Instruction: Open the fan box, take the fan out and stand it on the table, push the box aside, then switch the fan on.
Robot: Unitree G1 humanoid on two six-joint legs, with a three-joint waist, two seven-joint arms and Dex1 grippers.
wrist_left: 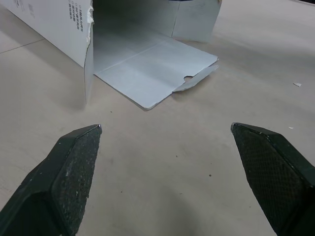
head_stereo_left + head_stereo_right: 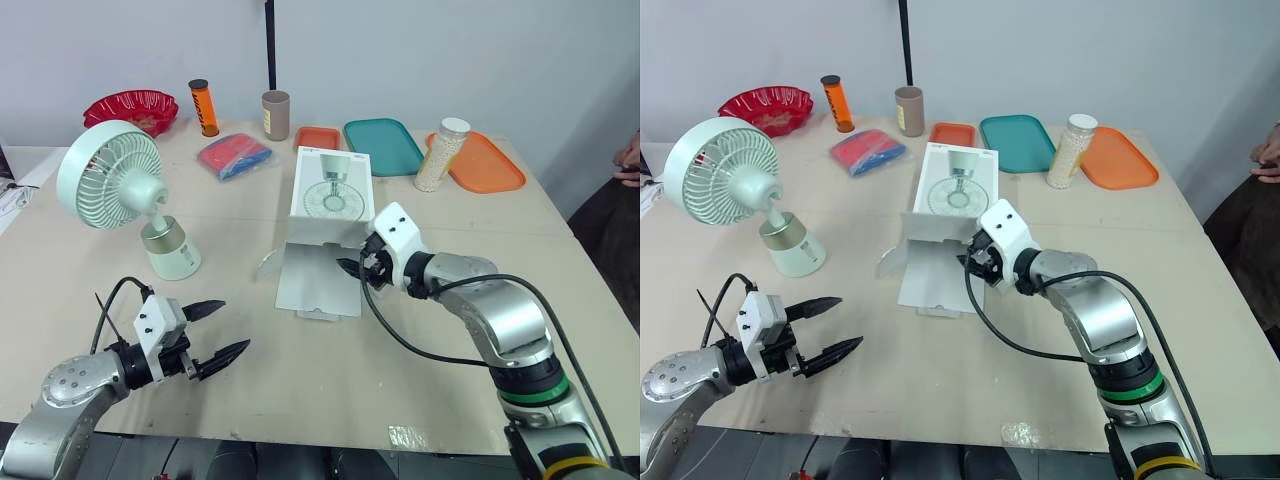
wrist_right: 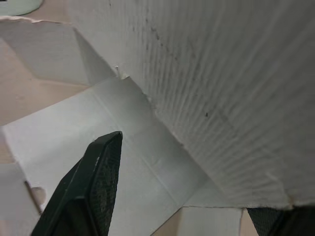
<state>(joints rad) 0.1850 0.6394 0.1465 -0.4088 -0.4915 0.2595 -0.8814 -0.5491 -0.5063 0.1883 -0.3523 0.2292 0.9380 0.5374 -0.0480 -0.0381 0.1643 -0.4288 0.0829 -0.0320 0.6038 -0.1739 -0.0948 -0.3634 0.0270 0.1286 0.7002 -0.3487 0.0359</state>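
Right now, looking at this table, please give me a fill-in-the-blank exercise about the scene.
The fan is already ___ of the box.
The left pincer holds ___.
The right pincer is at the box's ___ end.
The bowl is ___.
Missing words: out, nothing, open, red.

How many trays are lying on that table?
3, all on the far side of the table: a small orange tray behind the fan box, a teal tray right of it, and a larger orange tray furthest right. None seems hidden.
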